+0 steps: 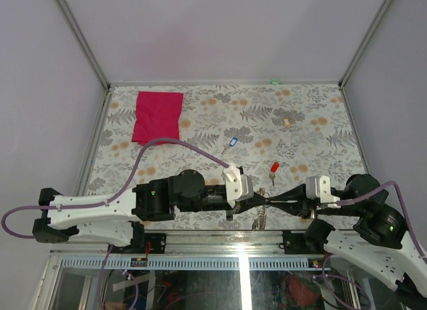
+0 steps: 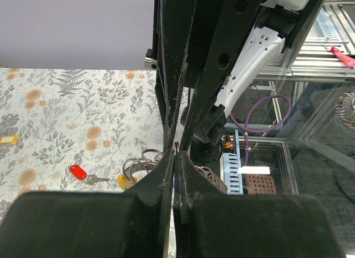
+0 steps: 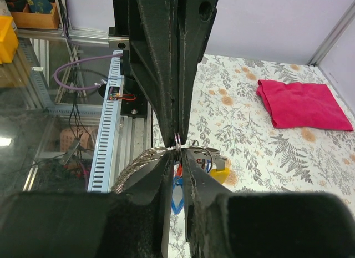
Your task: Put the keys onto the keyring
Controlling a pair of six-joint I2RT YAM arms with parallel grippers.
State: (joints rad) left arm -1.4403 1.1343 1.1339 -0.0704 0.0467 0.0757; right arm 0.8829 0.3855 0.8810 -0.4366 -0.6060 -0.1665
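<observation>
Holding the keyring (image 3: 145, 154) at the middle of the worktop's (image 1: 320, 110) near edge, we are meeting it with both tools tip to tip. Our left tool (image 1: 262, 201) is clenching the ring's wire, with the coils bulging out to either side of its tips. Our right tool (image 1: 273, 200) is facing it from the opposite side, its jaws standing narrow around the same stretch of wire. Whether it is truly biting or only framing the wire, we cannot tell.

We are judging this to be the step of prising the coils apart so that a key can be threaded on. To do it well, we are wanting the left tool firm as the anchor. The right tool should be catching only one turn of wire, close beside the left tips. It should be levering gently, so the ring is not twisting out of the grip or dropping over the edge. The red key (image 1: 273, 169) is lying just beyond the tools and looks the handiest. The blue key (image 1: 232, 142) is lying toward the middle, and the yellow key (image 1: 287, 122) is nearer the far edge.

Much is hiding from us. Dark fingers are filling both wrist views, so the ring's split end is not showing. A yellow tag (image 3: 220, 170) and a blue tag (image 3: 177, 197) are peeking out below the ring, but we cannot tell whether they are hanging on it. We are not making out the strap anywhere.
</observation>
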